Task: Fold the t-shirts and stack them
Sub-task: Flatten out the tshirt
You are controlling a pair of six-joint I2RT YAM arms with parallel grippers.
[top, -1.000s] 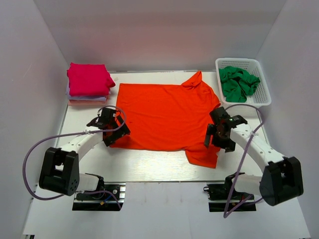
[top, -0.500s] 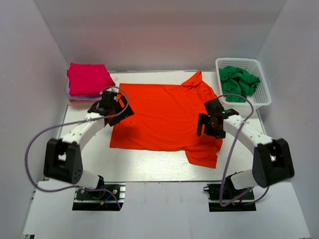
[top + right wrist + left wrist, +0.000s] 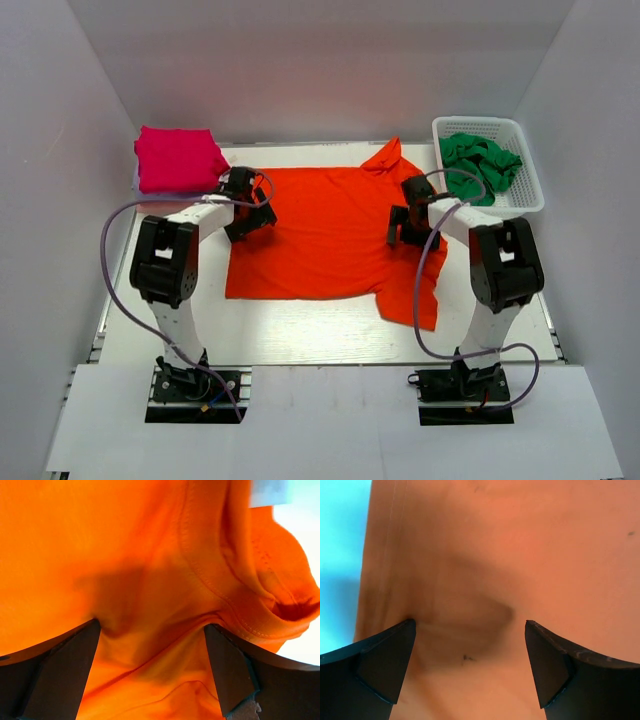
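The orange-red t-shirt (image 3: 325,235) lies spread flat in the middle of the table, one sleeve bunched at the back and one hanging toward the front right. My left gripper (image 3: 247,213) is open, its fingers pressed down on the shirt's left edge; the cloth (image 3: 470,580) fills the gap between them. My right gripper (image 3: 411,222) is open over the shirt's right side, near the sleeve seam (image 3: 200,580), with wrinkled cloth between its fingers.
A folded stack with a magenta shirt (image 3: 178,160) on top sits at the back left. A white basket (image 3: 520,200) at the back right holds a crumpled green shirt (image 3: 478,163). White walls stand close on three sides.
Both arms have reached away from the near edge toward the back of the shirt. The grippers now sit on its upper left and upper right parts. The shirt's right side has shifted slightly.
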